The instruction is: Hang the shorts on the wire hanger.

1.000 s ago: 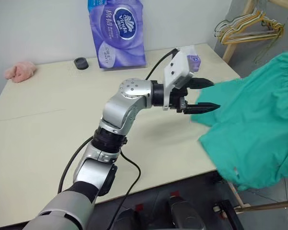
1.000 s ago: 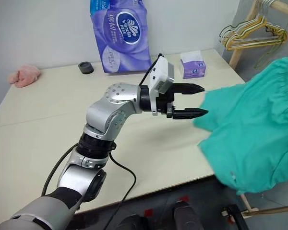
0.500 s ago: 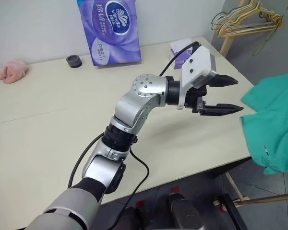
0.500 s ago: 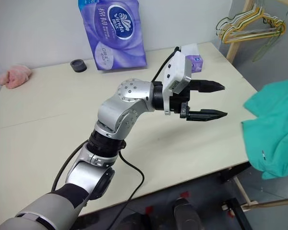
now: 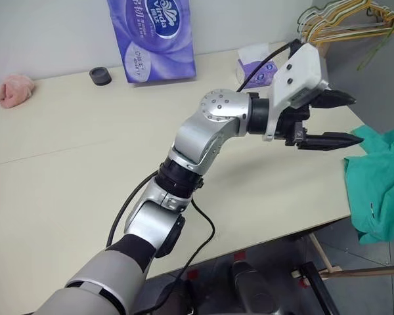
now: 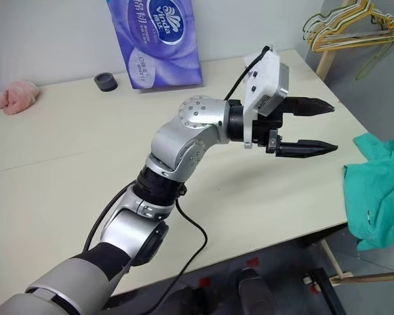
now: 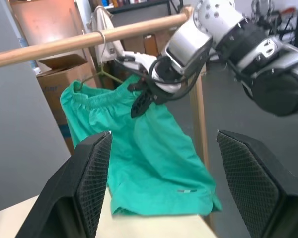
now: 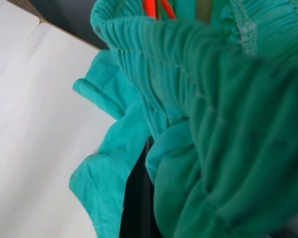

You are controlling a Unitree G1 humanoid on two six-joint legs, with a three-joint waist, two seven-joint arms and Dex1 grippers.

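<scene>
Right gripper (image 7: pixel 141 101) clamped on shorts (image 7: pixel 139 163) waistband; left gripper (image 6: pixel 322 126) spread wide, empty, over table (image 6: pixel 65 164)

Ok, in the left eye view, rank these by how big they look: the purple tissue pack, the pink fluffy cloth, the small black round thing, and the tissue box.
Largest to smallest, as they look:
1. purple tissue pack
2. tissue box, partly hidden behind the arm
3. pink fluffy cloth, close to the box, so that order is unsure
4. small black round thing
</scene>
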